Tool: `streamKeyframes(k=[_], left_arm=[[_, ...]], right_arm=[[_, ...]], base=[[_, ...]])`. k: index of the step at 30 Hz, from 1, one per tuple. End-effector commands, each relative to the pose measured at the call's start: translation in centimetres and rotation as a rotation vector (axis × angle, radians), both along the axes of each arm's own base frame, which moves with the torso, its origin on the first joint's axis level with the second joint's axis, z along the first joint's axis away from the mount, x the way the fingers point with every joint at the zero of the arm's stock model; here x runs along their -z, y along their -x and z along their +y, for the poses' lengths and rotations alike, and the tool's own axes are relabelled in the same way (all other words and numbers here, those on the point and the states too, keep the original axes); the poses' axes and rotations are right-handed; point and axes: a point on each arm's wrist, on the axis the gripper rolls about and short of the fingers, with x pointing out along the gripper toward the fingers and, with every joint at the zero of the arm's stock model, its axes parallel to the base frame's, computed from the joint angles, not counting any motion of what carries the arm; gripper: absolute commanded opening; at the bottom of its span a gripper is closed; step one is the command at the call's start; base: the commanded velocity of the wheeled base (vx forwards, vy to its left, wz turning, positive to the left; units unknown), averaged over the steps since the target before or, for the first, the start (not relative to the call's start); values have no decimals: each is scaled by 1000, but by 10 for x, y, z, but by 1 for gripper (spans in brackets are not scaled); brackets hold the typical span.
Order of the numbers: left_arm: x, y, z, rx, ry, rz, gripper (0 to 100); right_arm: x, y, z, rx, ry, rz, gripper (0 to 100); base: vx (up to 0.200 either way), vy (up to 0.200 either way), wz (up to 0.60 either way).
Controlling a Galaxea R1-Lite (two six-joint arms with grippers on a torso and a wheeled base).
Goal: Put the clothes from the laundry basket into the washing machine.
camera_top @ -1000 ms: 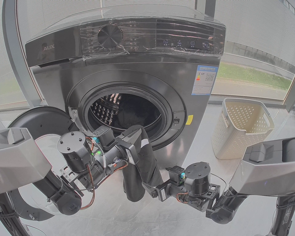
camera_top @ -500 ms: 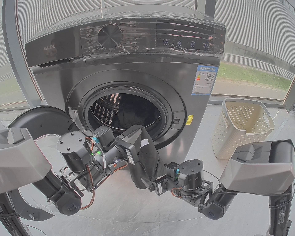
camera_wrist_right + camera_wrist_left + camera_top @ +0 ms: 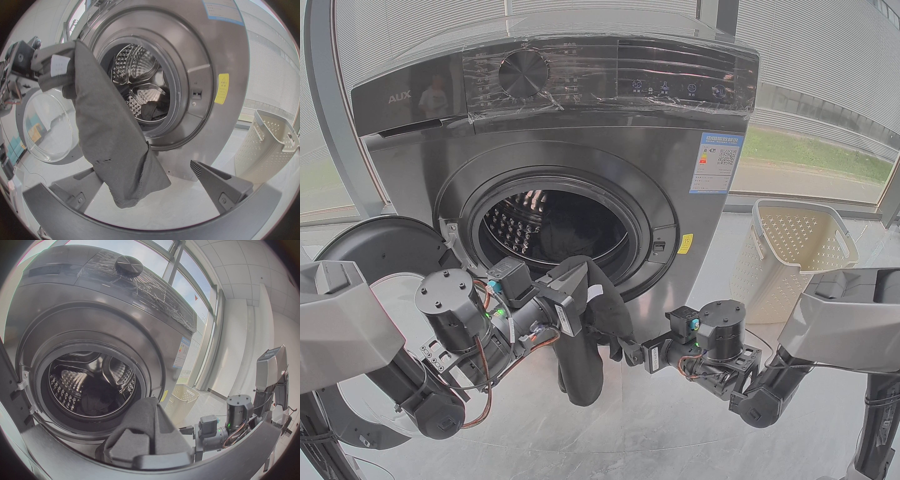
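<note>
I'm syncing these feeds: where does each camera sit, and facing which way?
Head: high on the robot, looking down at the washing machine; both arms show.
Left wrist: on the left arm, facing the drum; left gripper, clamping a dark garment.
Right wrist: on the right arm, facing the drum; right gripper, open.
Shared: both wrist views hold the laundry basket.

Bright glazed room with a polished floor.
A pale glossy floor spreads across 6 o'clock in the head view. Slatted windows run along the back from 12 to 2 o'clock, with a grass strip outside at 2 o'clock. A dark curved post stands at 10 o'clock, and white ceiling tiles lie overhead.
</note>
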Motion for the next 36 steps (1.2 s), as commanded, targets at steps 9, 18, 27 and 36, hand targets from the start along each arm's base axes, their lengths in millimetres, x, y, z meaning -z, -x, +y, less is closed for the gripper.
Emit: streamKeyframes(k=[9,18,27,36], left_arm=[[4,3,2,3,-11,15,0],[6,4,2,5,-19,22,0],[5,4,2,3,-16,19,0],[4,4,1,6,-11,15,0]], right_arm=[[-20,-5,-7,24,-38,-46,100],[-32,-6,-7,25,-62,-79,100],[-34,-13,-23,79,-60,-79,100],[-3,-4,-11,45,-4,-8,100]], base=[[0,0,0],[0,0,0],[0,0,0],[0,0,0]])
